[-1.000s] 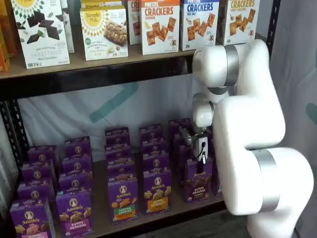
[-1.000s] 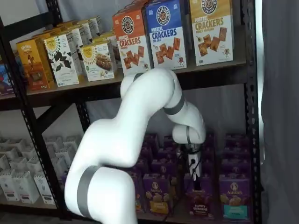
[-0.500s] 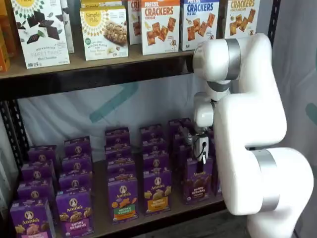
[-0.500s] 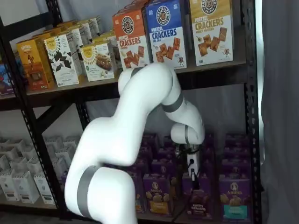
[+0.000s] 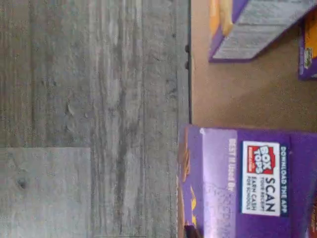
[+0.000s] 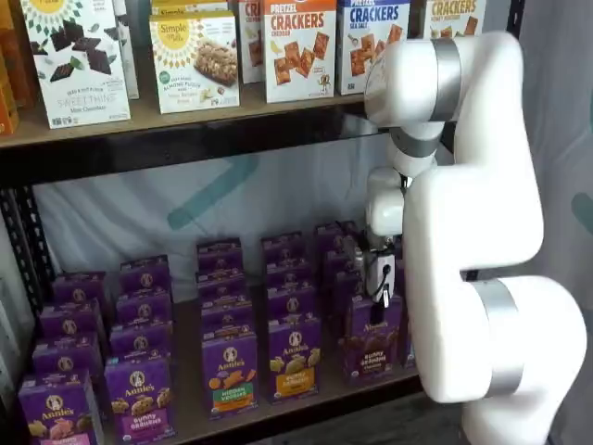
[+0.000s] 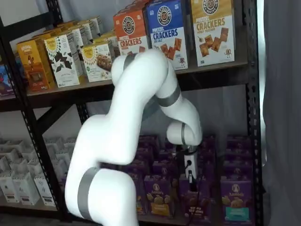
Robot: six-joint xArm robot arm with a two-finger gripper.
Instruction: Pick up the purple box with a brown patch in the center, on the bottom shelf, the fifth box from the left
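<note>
Pincer [image 6: 380, 295]: I see it in both shelf views hanging right over the front box second from the shelf's right end. Its fingers show side-on and partly hidden, so I cannot tell whether they are apart or clamped.

Purple box [image 6: 372, 336]: upright at the front edge of the bottom shelf [image 6: 306, 400], dark brown picture mid-face, directly under the pincer. In the wrist view its purple top flap [image 5: 247, 183], with a white scan label, lies close below the camera.

Contact: I cannot tell whether the fingers touch the box yet.

Risk, tipping: I judge the box light and tall for its base; an off-centre squeeze or a finger landing on the top flap could push it over the shelf lip to the grey floor [image 5: 89, 119].

Risk, neighbours: the yellow-band box [image 6: 295, 358] stands just beside it and another purple box sits close behind, so a wide finger could catch either.

Risk, slip: I expect smooth cardboard to slide out under a weak hold.

Bottom shelf holds: rows of small purple boxes, several deep.

Upper shelf [image 6: 185, 119] holds: tall cracker boxes [image 6: 298, 48] and cookie boxes.
</note>
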